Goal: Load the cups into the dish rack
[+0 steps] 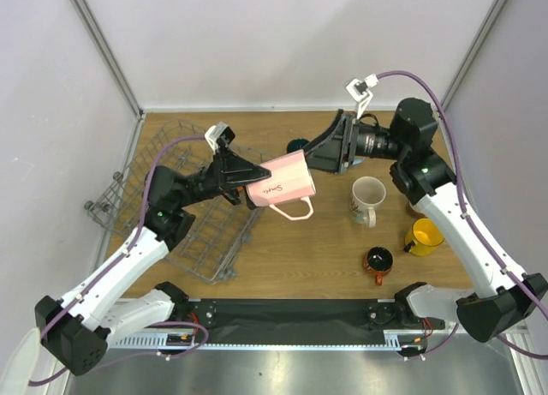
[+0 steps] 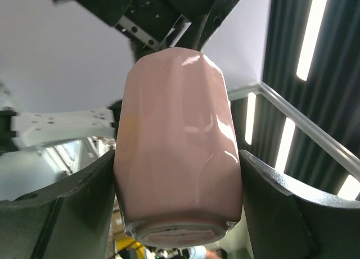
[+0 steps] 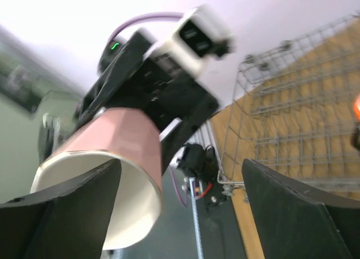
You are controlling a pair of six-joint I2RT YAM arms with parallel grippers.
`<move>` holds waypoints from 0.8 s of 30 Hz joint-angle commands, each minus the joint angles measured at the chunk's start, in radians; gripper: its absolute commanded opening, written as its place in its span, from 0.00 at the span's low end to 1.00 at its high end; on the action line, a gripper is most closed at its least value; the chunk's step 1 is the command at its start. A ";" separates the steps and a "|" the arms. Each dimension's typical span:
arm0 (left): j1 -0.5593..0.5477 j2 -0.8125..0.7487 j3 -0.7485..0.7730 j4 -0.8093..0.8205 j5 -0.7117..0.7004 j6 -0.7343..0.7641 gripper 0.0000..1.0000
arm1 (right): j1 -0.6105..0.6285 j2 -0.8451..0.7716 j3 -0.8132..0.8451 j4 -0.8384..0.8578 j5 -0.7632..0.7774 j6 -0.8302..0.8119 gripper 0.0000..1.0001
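A pink cup (image 1: 287, 182) hangs on its side above the middle of the table, handle down. My left gripper (image 1: 257, 186) is shut on its base end; in the left wrist view both fingers press the sides of the pink cup (image 2: 177, 146). My right gripper (image 1: 324, 155) is open at the rim end. In the right wrist view one finger (image 3: 62, 208) sits in the mouth of the pink cup (image 3: 121, 141) and the other (image 3: 298, 214) stands far off. The wire dish rack (image 1: 128, 168) lies on the left, under my left arm, and holds an orange cup, mostly hidden under my left gripper.
A cream cup (image 1: 368, 198), a yellow cup (image 1: 423, 236) and a small red-and-black cup (image 1: 378, 261) stand on the right of the table. A dark green cup (image 1: 297, 145) is partly hidden behind my right gripper. White walls close in the table's back and sides.
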 commanded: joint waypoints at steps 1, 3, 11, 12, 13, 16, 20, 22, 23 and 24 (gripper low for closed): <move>0.077 -0.058 0.045 -0.158 0.031 0.064 0.00 | -0.084 -0.011 0.041 -0.183 0.108 -0.034 1.00; 0.164 -0.072 0.068 -0.301 0.078 0.165 0.00 | -0.127 -0.014 0.050 -0.284 0.154 -0.040 1.00; 0.492 0.058 0.468 -1.300 -0.103 0.857 0.00 | -0.284 0.015 0.089 -0.850 0.514 -0.138 0.97; 0.498 0.086 0.514 -1.449 -0.158 0.945 0.00 | -0.281 0.013 0.082 -0.875 0.525 -0.160 0.96; 0.503 0.118 0.554 -1.504 -0.250 0.972 0.00 | -0.276 0.013 0.073 -0.898 0.536 -0.169 0.96; 0.513 0.178 0.675 -1.577 -0.423 1.012 0.00 | -0.261 -0.013 0.029 -0.935 0.571 -0.213 0.96; 0.539 0.268 0.765 -1.649 -0.658 1.090 0.00 | -0.256 -0.053 -0.033 -0.911 0.587 -0.223 0.96; 0.552 0.319 0.792 -1.638 -0.708 1.116 0.00 | -0.255 -0.063 -0.056 -0.910 0.571 -0.223 0.96; 0.562 0.337 0.806 -1.634 -0.760 1.139 0.00 | -0.253 -0.067 -0.062 -0.910 0.555 -0.226 0.96; 0.565 0.357 0.821 -1.624 -0.782 1.152 0.00 | -0.252 -0.071 -0.070 -0.909 0.553 -0.229 0.96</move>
